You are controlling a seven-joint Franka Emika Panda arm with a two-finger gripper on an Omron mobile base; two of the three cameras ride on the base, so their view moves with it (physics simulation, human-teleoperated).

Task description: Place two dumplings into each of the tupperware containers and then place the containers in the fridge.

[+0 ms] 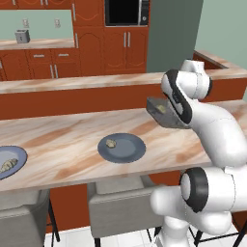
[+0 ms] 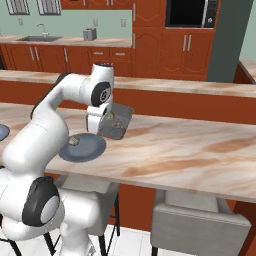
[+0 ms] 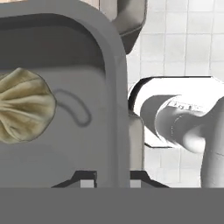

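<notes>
My gripper [image 3: 113,175] is shut on the side wall of a dark grey tupperware container [image 3: 78,57], holding it tilted above the marble counter [image 1: 62,144]. A pleated tan dumpling [image 3: 24,111] lies inside it. From the right base view the container [image 2: 118,120] hangs by my hand [image 2: 98,119] with two dumplings [image 2: 117,125] in it. In the left base view the container [image 1: 162,115] sits against my wrist. One more dumpling [image 1: 111,143] rests on a round blue-grey plate [image 1: 126,149].
A second plate [image 1: 14,159] at the counter's left edge carries a dumpling [image 1: 6,166]. A grey-green wall [image 1: 173,34] stands at the back right. Grey stools [image 1: 120,202] are tucked under the counter. Wooden cabinets and a microwave [image 2: 190,12] line the far wall.
</notes>
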